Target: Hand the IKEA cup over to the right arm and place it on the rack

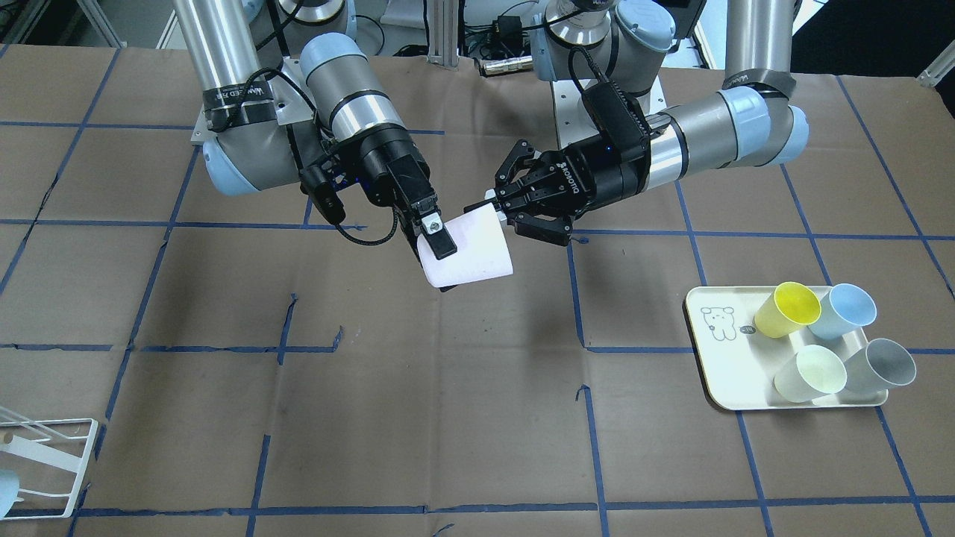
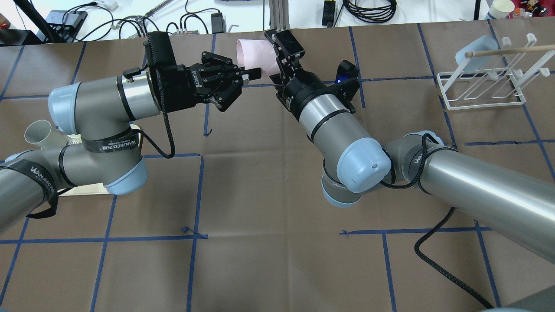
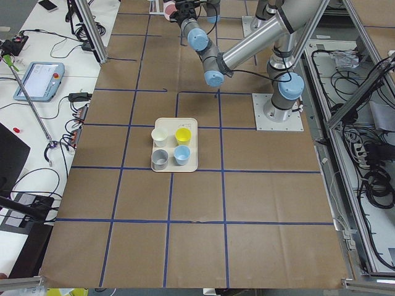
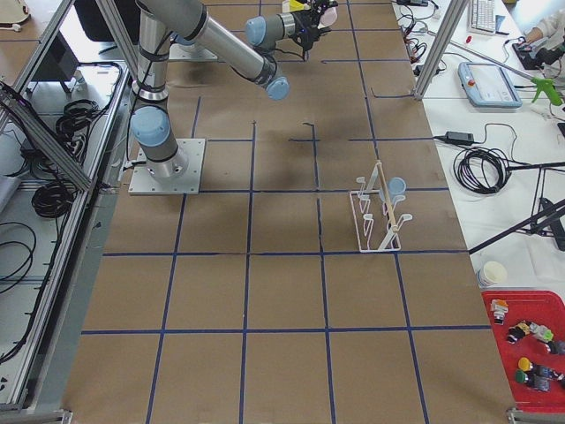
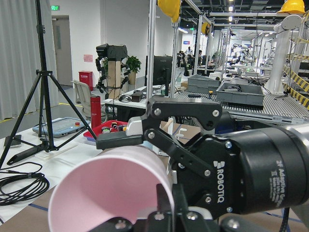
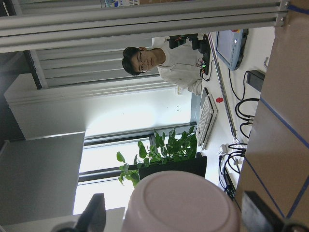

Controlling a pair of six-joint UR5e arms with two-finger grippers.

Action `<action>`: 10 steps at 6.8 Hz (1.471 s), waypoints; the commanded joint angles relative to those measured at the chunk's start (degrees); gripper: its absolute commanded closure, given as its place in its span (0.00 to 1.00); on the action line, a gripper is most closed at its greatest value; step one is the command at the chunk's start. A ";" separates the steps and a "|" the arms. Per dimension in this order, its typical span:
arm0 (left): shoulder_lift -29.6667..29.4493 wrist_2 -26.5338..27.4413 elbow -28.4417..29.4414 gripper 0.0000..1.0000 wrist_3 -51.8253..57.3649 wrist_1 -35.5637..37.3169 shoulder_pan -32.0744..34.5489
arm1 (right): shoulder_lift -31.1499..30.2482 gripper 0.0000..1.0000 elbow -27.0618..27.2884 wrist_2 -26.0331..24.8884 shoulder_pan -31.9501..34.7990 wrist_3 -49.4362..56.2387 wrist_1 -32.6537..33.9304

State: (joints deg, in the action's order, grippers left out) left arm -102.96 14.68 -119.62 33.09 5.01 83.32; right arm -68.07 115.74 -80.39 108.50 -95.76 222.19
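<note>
Counts: 2 arms, 2 grippers, 6 cups, 1 tray, 1 rack.

Pink cup (image 1: 474,250): aloft on its side over the mid worktop (image 1: 448,418), between the two grippers.

Left gripper (image 1: 483,204): narrow, pinching the cup's rim. The left wrist view shows one finger inside the mouth.

Right gripper (image 1: 436,257): spread wide, straddling the cup near its base. The right wrist view shows the base between both fingers. Whether the pads press the wall, I cannot tell.

Tray (image 1: 720,350): on the robot's left half. It carries 4 cups, mouths up, close together in a two-by-two block at one end: yellow cup (image 1: 783,312), light-blue cup (image 1: 841,313), pale cup (image 1: 809,374), grey cup (image 1: 880,369). In the overhead view the left arm (image 2: 99,99) covers most of the tray.

Rack (image 2: 485,105): on the robot's right half, near the operator-side edge, well apart from the tray. It holds 1 racked cup (image 2: 475,48), blue, at the end nearer the arms.

Room: open taped worktop lies between the right arm (image 2: 329,125) and the rack.
</note>
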 commanded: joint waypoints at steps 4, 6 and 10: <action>0.13 0.00 0.09 1.00 -0.58 -0.09 0.00 | -0.39 0.00 -0.07 0.50 0.22 -1.18 0.00; 0.13 0.00 0.09 1.00 -0.58 -0.09 0.00 | -0.39 0.08 -0.07 -0.03 0.22 -1.01 0.00; 0.22 0.00 0.09 1.00 -0.58 -0.09 0.00 | -0.39 0.31 -0.16 0.32 0.22 -1.18 0.00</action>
State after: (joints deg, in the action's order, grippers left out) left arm -102.76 14.68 -119.53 32.52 4.93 83.32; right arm -68.46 115.65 -80.14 108.72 -96.87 222.18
